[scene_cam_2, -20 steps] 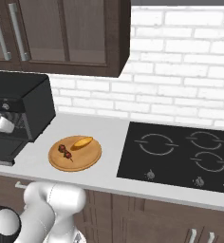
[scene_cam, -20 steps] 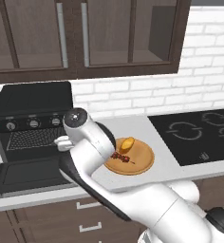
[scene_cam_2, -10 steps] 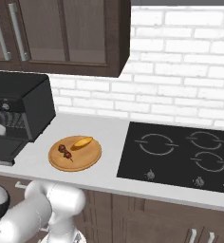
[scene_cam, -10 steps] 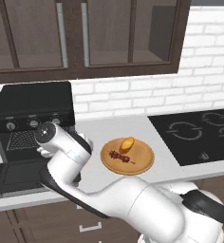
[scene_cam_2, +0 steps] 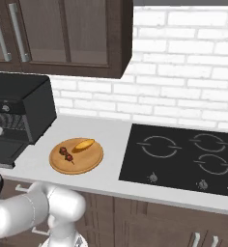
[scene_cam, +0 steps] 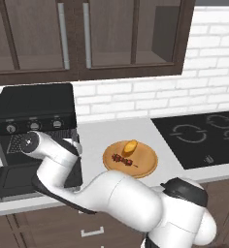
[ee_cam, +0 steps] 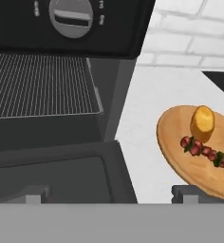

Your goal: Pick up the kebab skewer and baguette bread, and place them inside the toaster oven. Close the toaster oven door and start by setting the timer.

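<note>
The kebab skewer (ee_cam: 205, 153) and the golden baguette bread (ee_cam: 202, 122) lie side by side on a round wooden plate (ee_cam: 180, 142). In the base views the skewer (scene_cam: 124, 160) and baguette (scene_cam: 131, 146) rest on the plate (scene_cam: 145, 167) right of the black toaster oven (scene_cam: 34, 104). The toaster oven door (ee_cam: 52, 173) hangs down open, and the wire rack (ee_cam: 38, 85) shows bare. My gripper (ee_cam: 110, 194) is open and holds nothing. It hovers over the door's right end, left of the plate. One fingertip (ee_cam: 31, 194) shows at the lower left and one at the lower right.
A silver knob (ee_cam: 71, 16) sits on the oven's front panel above the rack. A black cooktop (scene_cam: 199, 138) lies in the counter right of the plate. White brick wall stands behind, and dark wall cabinets (scene_cam: 87, 34) hang overhead. My arm crosses in front of the oven.
My arm has swung left from beside the plate to the front of the oven. The gripper has stayed open. Skewer and baguette have not moved.
</note>
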